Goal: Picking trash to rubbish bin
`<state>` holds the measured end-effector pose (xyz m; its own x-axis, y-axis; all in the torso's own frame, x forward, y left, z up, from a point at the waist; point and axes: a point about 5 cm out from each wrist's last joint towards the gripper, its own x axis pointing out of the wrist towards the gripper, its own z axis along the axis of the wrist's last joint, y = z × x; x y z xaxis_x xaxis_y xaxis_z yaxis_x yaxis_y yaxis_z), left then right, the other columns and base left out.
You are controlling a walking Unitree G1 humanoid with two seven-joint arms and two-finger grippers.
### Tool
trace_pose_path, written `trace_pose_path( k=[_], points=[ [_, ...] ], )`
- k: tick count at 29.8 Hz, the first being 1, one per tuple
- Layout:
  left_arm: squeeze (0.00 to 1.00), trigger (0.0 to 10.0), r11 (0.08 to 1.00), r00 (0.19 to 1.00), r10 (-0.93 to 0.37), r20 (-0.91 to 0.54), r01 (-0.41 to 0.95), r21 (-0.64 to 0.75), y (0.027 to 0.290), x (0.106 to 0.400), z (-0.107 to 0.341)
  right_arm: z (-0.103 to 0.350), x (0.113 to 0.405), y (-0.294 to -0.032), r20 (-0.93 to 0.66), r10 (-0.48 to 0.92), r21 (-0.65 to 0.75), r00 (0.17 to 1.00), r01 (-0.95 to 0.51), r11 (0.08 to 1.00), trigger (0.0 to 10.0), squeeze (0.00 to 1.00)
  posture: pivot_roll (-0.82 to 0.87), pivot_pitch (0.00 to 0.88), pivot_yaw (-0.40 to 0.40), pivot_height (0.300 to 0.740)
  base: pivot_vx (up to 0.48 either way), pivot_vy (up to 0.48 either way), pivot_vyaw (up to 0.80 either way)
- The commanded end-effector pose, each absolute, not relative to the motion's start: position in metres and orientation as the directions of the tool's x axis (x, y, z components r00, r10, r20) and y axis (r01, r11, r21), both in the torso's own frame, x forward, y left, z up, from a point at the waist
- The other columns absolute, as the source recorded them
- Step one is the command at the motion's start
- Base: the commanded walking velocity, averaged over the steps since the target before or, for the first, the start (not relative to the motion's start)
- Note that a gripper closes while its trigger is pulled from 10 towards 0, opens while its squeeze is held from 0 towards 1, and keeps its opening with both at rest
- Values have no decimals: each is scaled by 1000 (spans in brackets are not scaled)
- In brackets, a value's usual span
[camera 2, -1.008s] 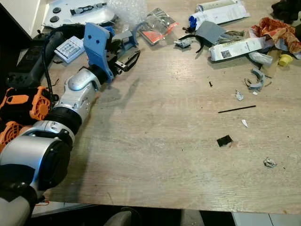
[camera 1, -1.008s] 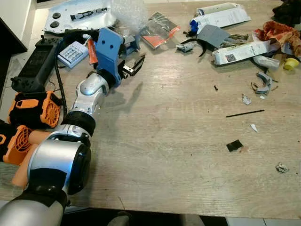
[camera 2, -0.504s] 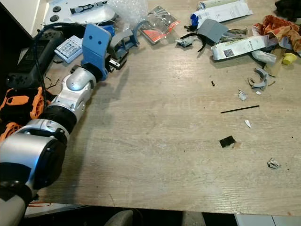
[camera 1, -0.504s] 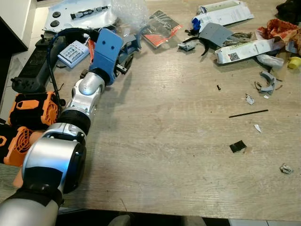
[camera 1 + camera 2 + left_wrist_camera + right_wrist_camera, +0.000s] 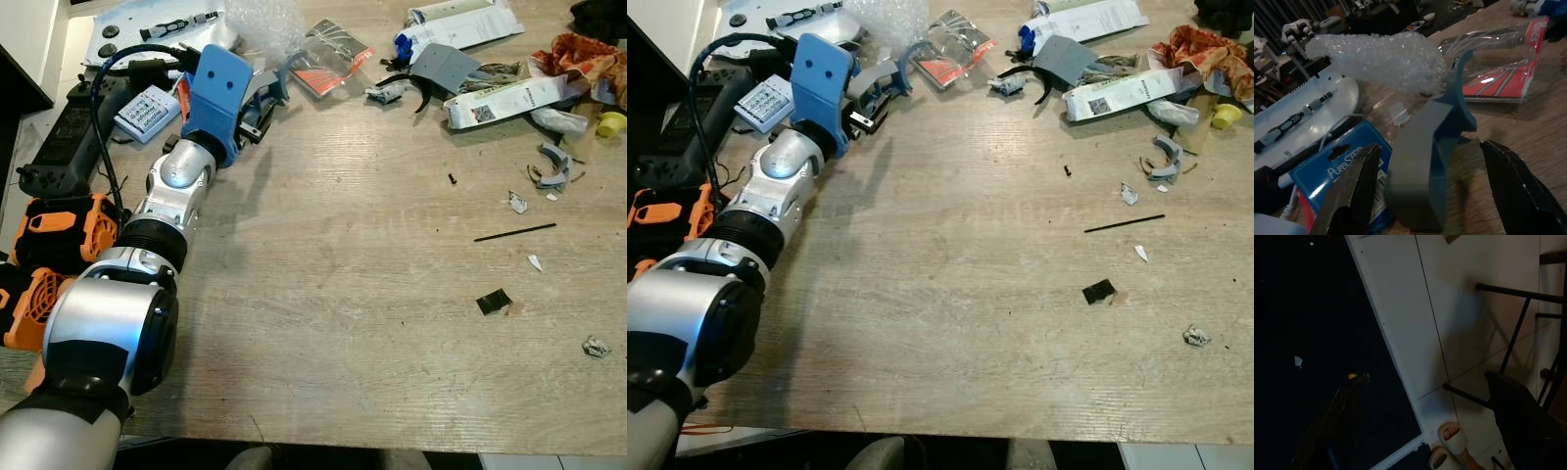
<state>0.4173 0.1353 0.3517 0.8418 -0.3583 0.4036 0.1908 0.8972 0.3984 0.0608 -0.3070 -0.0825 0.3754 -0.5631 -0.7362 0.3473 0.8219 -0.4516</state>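
Observation:
Trash is strewn along the far side of the wooden table (image 5: 353,294). My left gripper (image 5: 255,110) reaches to the far left, fingers open on either side of a curved grey-blue plastic piece (image 5: 1425,156) without touching it. This piece (image 5: 272,82) stands just in front of a wad of bubble wrap (image 5: 265,20) and a blue card packet (image 5: 1327,171). A clear packet with red print (image 5: 330,57) lies just to its right. My right gripper (image 5: 1426,375) hangs open over the floor, holding nothing.
White cartons (image 5: 505,98), a grey plastic part (image 5: 446,69), a red-brown wrapper (image 5: 578,54) and a yellow cap (image 5: 614,122) crowd the far right. Small scraps (image 5: 493,302) and a black stick (image 5: 514,232) lie at right. Orange devices (image 5: 59,225) sit at the left edge. A person's slippered foot (image 5: 1452,438) is on the floor.
My left arm has stretched farther toward the back left, bringing the open gripper around the grey-blue plastic piece. The camera has shifted slightly.

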Motion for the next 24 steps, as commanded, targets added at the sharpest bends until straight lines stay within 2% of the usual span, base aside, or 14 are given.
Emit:
trace_pose_path(
  k=[1, 8, 9, 10, 24],
  points=[
    [0, 10000, 900, 868, -338, 364, 186, 394, 139, 420, 342, -89, 36, -302, -771, -553, -448, 317, 347, 824, 10000, 0, -265, 678, 166, 740, 0, 0, 0],
    [0, 10000, 909, 886, -307, 349, 163, 384, 142, 421, 339, -87, 36, -303, -766, -554, -442, 327, 360, 822, 10000, 0, -280, 684, 165, 740, 0, 0, 0],
    [0, 6941, 908, 890, -302, 341, 160, 388, 143, 422, 337, -87, 37, -303, -763, -555, -438, 331, 366, 821, 10000, 0, -287, 684, 164, 740, 0, 0, 0],
    [0, 0, 909, 894, -298, 336, 157, 387, 143, 422, 336, -87, 38, -304, -761, -555, -435, 335, 371, 820, 10000, 0, -287, 684, 164, 740, 0, 0, 0],
    [0, 0, 900, 910, -274, 312, 128, 416, 148, 423, 328, -84, 45, -308, -748, -558, -417, 359, 401, 816, 10000, 0, -297, 679, 163, 740, 0, 0, 0]
  ],
)
